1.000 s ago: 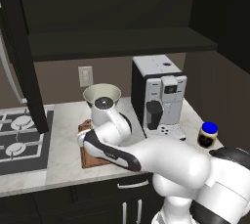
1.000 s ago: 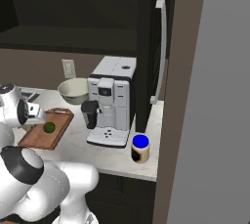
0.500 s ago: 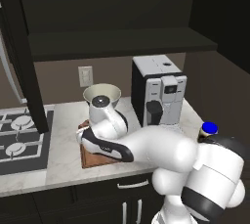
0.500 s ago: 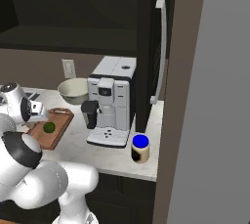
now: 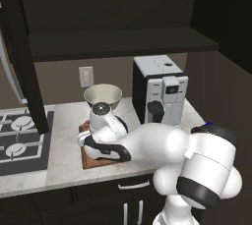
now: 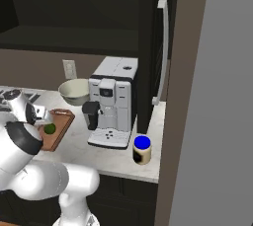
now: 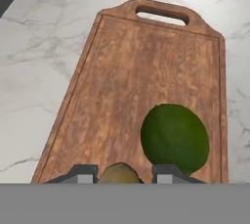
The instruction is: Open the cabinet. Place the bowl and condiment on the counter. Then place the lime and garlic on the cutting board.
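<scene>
In the hand view my gripper (image 7: 124, 174) hovers low over the near end of the reddish-brown cutting board (image 7: 132, 66), shut on the tan garlic (image 7: 117, 173) between its two fingertips. The green lime (image 7: 175, 139) lies on the board just right of the garlic, and it also shows on the cutting board (image 6: 60, 123) as a small green lime (image 6: 49, 128). The cream bowl (image 5: 102, 95) stands on the marbled counter (image 5: 64, 162) behind the board. The blue-lidded condiment (image 6: 142, 150) sits near the counter's front right. The dark cabinet door (image 6: 150, 47) is swung open.
A white and black coffee machine (image 5: 160, 91) stands right of the bowl. A gas stove (image 5: 19, 140) fills the counter's left end, with the other open cabinet door (image 5: 22, 67) hanging above it. My arm's white bulk covers much of the board in the left base view.
My arm's elbow has risen and shifted slightly left in the left base view. The hand has stayed over the cutting board with the garlic in its fingers.
</scene>
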Tool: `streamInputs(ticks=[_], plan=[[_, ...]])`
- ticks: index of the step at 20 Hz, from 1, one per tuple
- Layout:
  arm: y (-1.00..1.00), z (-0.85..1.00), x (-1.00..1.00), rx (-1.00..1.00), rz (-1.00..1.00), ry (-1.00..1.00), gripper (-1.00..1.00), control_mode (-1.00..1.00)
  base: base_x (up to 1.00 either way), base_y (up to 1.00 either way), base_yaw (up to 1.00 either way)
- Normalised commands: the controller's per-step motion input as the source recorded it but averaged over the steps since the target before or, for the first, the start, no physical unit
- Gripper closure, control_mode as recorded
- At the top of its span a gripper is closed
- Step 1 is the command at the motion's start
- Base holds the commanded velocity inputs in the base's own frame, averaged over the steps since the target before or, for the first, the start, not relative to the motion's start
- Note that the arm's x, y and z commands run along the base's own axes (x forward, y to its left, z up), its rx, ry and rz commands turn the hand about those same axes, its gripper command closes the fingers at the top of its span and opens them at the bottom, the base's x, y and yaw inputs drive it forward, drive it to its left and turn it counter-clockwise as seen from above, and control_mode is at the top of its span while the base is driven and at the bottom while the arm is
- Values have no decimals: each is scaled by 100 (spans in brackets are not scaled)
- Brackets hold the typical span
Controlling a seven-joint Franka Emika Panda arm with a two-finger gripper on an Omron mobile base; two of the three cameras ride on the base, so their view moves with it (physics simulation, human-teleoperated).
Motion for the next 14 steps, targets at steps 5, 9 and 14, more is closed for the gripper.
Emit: streamInputs(ticks=[5,9,14], plan=[[-1,-16,1,0,2,-5,-100,-100,0,0,0],[-4,0,0,0,0,-4,-100,-100,0,0,0],[-1,14,0,0,0,-1,-100,-100,0,0,0]])
